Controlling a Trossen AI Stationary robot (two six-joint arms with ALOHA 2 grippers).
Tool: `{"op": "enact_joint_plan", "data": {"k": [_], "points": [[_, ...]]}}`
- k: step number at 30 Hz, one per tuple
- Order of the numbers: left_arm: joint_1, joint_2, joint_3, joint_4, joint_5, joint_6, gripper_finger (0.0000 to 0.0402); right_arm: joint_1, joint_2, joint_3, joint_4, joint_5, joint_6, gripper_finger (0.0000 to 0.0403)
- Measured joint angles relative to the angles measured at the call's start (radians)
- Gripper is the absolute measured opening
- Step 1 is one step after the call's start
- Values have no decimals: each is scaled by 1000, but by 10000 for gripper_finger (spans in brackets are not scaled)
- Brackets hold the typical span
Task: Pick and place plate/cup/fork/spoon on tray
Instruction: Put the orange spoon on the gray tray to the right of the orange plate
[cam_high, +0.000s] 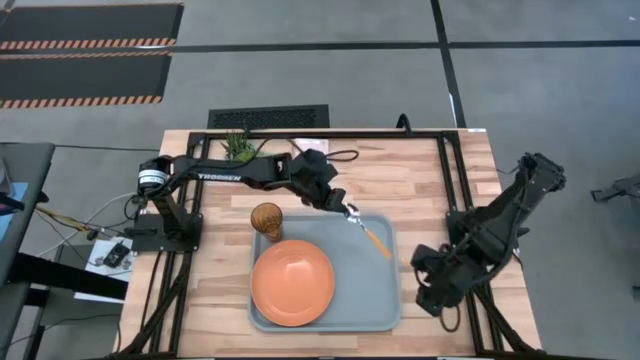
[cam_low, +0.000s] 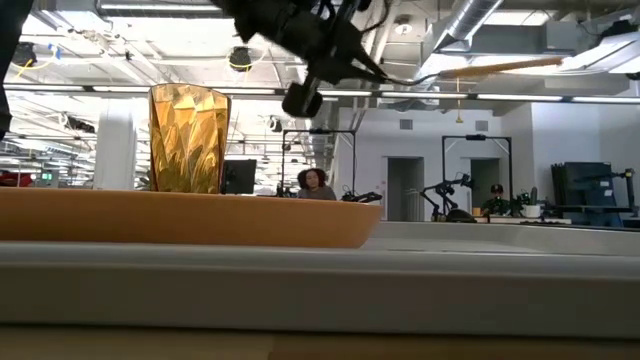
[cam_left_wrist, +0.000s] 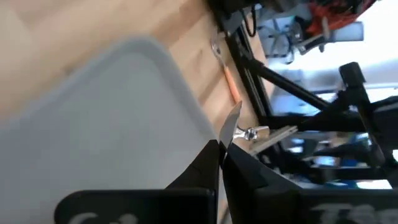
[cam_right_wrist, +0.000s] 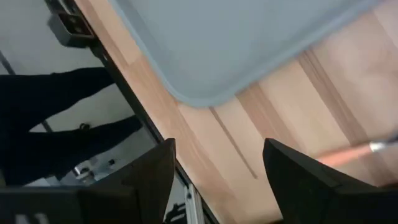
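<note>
The orange plate (cam_high: 292, 283) lies flat in the pale blue-grey tray (cam_high: 362, 292). The amber cup (cam_high: 267, 218) stands upright in the tray's far left corner. My left gripper (cam_high: 350, 212) is over the tray's far edge, shut on an orange-handled utensil (cam_high: 376, 238). Its silver end is in the fingers, so I cannot tell fork from spoon. A second orange-handled utensil (cam_left_wrist: 225, 68) lies on the wood to the right of the tray; it also shows in the right wrist view (cam_right_wrist: 351, 154). My right gripper (cam_right_wrist: 217, 177) is open and empty beside the tray's near right corner. My left gripper pinches the utensil's silver end (cam_left_wrist: 232, 122) between its two fingers. The fingers slant down from the table's far left. The orange handle (cam_low: 500, 68) sticks out past the fingertips toward the near right, roughly level, lifted clear above the tray.
A small green potted plant (cam_high: 238, 147) and a looped black cable (cam_high: 338, 156) are at the table's far edge. Black frame rails (cam_high: 448, 180) run along the table's sides. People (cam_low: 314, 184) are in the room far behind the table.
</note>
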Motion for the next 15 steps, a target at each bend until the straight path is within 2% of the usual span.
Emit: {"op": "enact_joint_plan", "data": {"k": [4, 8, 11, 15], "points": [[-9, -2, 131, -160, -105, 126, 0, 56, 0, 0, -53, 35, 97, 265], [-15, -2, 171, -193, -110, 157, 0, 105, 0, 0, -90, 44, 168, 265], [-28, 26, 171, -185, -79, 190, 0, 140, 0, 0, -109, 49, 208, 265], [-64, 103, 189, -202, 38, 265, 0, 170, 1, 0, -125, 72, 255, 265]]}}
